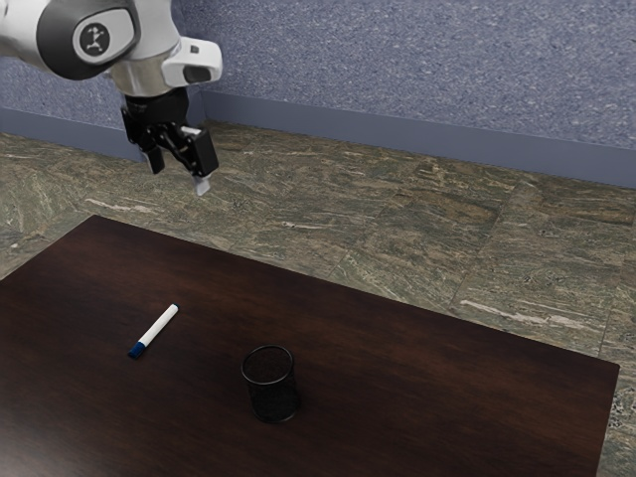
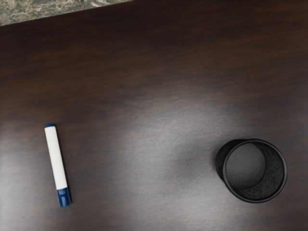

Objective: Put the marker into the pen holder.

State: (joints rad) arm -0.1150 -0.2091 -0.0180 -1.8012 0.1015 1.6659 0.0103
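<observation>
"Gripper [image 1: 179, 178]?"

"Upper left of the exterior view, fingers spread, nothing between them."

"And the marker [image 1: 158, 327]?"

"Lower left, lying flat on the table [image 1: 427, 397]; an off-centre descent could roll it away."

"And the pen holder [image 1: 273, 399]?"

"Upright, lower centre. A marker brought in at a slant could catch it and tip it over."

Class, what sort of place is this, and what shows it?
Probably a simulated robotics test room: a Franka arm reaches over a dark wood-grained table, with stone-look flooring behind.
</observation>
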